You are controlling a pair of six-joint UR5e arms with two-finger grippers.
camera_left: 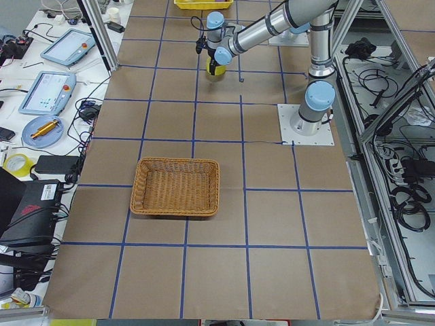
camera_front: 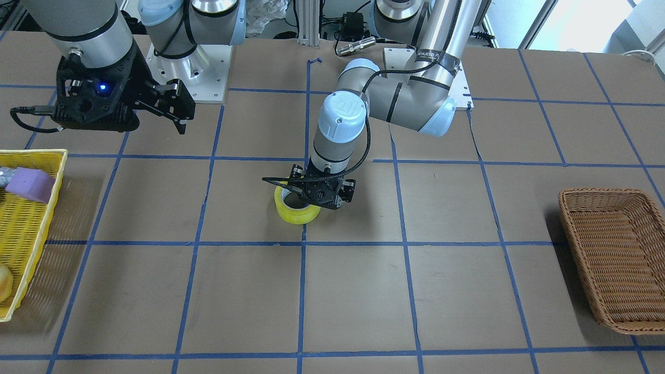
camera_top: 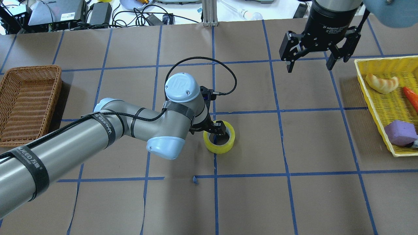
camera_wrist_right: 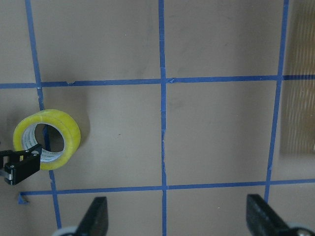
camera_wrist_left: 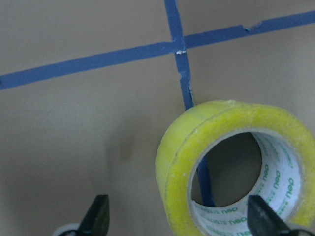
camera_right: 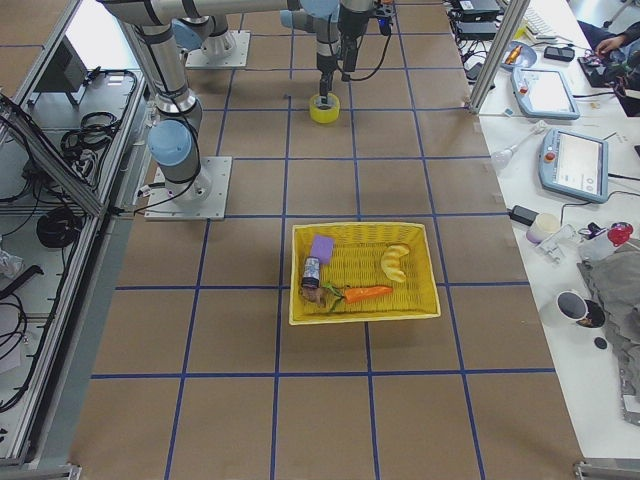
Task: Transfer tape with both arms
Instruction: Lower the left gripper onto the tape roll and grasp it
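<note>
The yellow roll of tape [camera_top: 218,147] lies flat on the table near its middle, on a blue grid line. It also shows in the front view [camera_front: 297,214] and the right wrist view [camera_wrist_right: 69,132]. My left gripper [camera_top: 217,130] is down at the tape and open. In the left wrist view [camera_wrist_left: 179,219] its fingertips are wide apart: one is in front of the whitish core inside the ring, the other outside, so they straddle the tape's wall [camera_wrist_left: 197,162]. My right gripper [camera_top: 309,67] is open and empty, held high beside the yellow basket.
A yellow basket [camera_top: 385,58] on my right holds a purple sponge [camera_top: 400,132], a carrot [camera_top: 411,98] and a pale croissant-shaped thing [camera_top: 382,83]. A brown wicker basket [camera_top: 27,98] stands on my left. Blue tape lines grid the brown table.
</note>
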